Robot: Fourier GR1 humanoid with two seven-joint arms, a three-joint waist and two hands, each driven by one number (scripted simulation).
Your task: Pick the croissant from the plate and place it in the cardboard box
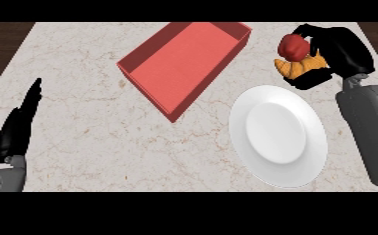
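In the head view my right hand (336, 54) is at the upper right, its fingers curled round the golden croissant (299, 67), which it holds above the counter beyond the plate. A red round object (294, 46) shows just above the croissant, against the hand. The white plate (278, 135) lies bare below the hand. The red open box (184, 61) sits to the left of the hand, tilted diagonally, with nothing inside. My left hand (21, 121) rests open at the left edge, fingers straight and pointing up.
The marble counter (96, 144) spreads between the box and my left hand. Dark wood shows past the counter's top corners.
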